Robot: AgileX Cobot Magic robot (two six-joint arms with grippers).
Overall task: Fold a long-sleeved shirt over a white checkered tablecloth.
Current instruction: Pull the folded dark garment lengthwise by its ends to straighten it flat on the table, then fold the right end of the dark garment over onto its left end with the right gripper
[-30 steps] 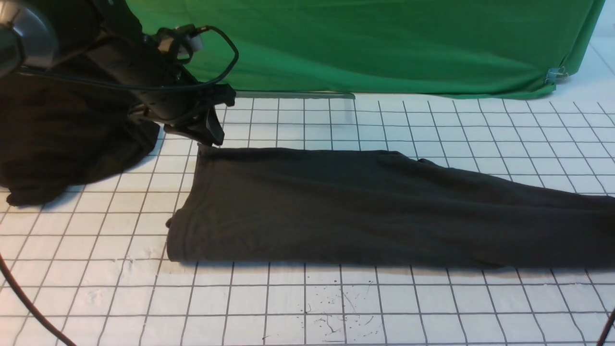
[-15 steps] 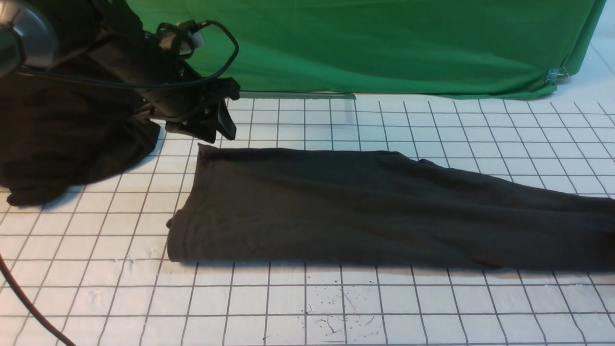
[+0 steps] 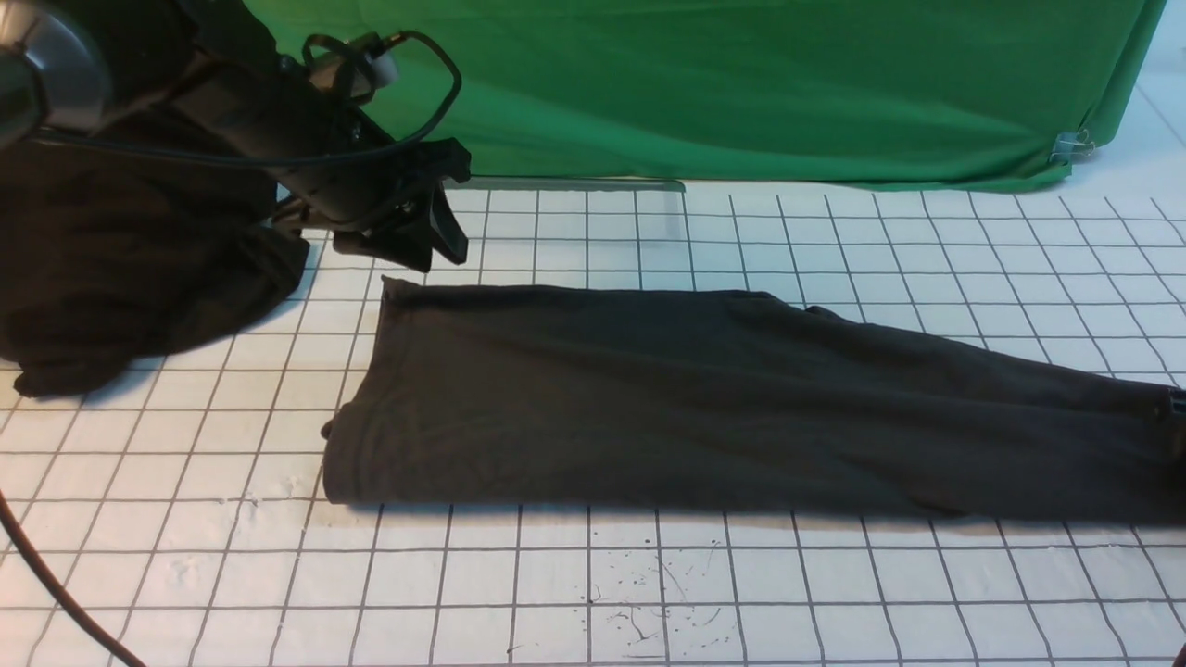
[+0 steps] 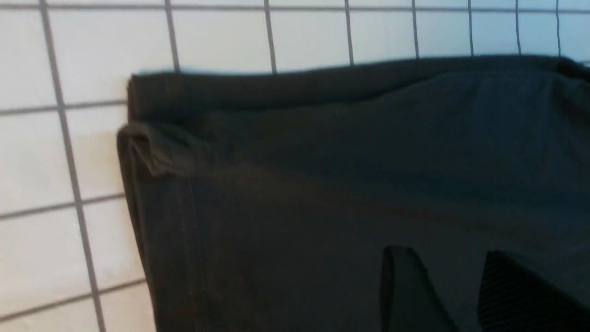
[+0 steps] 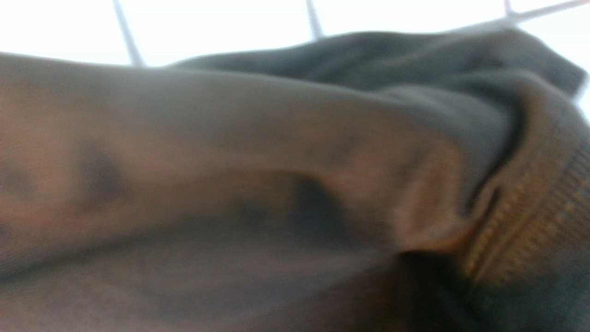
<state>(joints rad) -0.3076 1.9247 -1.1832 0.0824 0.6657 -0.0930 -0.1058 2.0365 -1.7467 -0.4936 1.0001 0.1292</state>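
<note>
The long-sleeved shirt (image 3: 704,398) lies as a long charcoal strip across the white checkered tablecloth (image 3: 574,584), its logo hidden. My left gripper (image 3: 435,257) hovers just above the strip's far left corner, open, nothing between its fingers. In the left wrist view, that gripper (image 4: 445,260) hangs over the shirt (image 4: 322,184) near its hemmed corner. My right gripper (image 3: 1178,408) barely shows at the strip's right end. The right wrist view is filled by blurred shirt fabric (image 5: 230,152) with a ribbed edge; how the jaws stand is hidden.
A lumpy black heap of fabric (image 3: 120,278) lies at the far left under my left arm. A plain green cloth (image 3: 741,83) hangs along the back, held by a clip (image 3: 1073,144). A cable (image 3: 56,584) crosses the near left corner.
My left gripper has opened wider above the shirt's far left corner. The right gripper has come into view at the right edge.
</note>
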